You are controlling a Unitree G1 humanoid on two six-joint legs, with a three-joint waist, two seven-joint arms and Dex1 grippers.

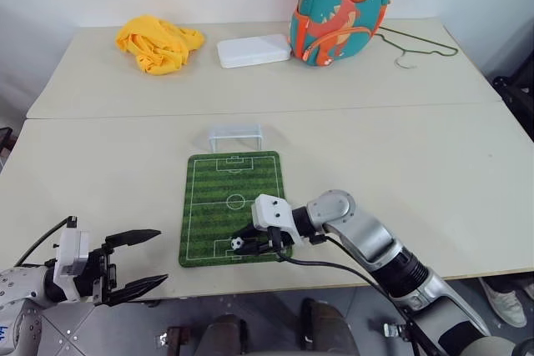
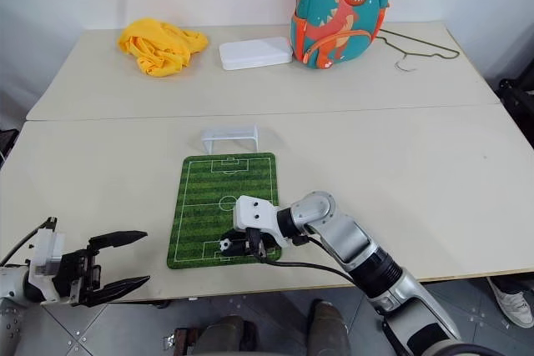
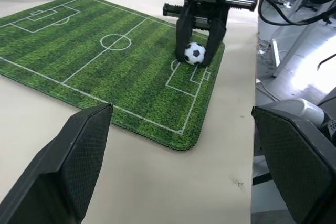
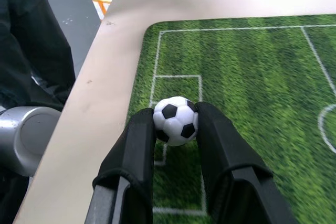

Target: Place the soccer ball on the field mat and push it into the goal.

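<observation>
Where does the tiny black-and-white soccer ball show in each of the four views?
Left eye view: tiny black-and-white soccer ball, near end of the striped green field mat.
Right eye view: same near end.
Left wrist view: between the right gripper's black fingers, resting on the mat.
Right wrist view: centre, between the fingers.
Shared landmark: the mat's near penalty box.

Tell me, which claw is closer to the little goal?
The right claw. It sits on the field mat holding the soccer ball, at the end opposite the goal. The left claw hangs open off the mat's near-left corner, farther away.
</observation>
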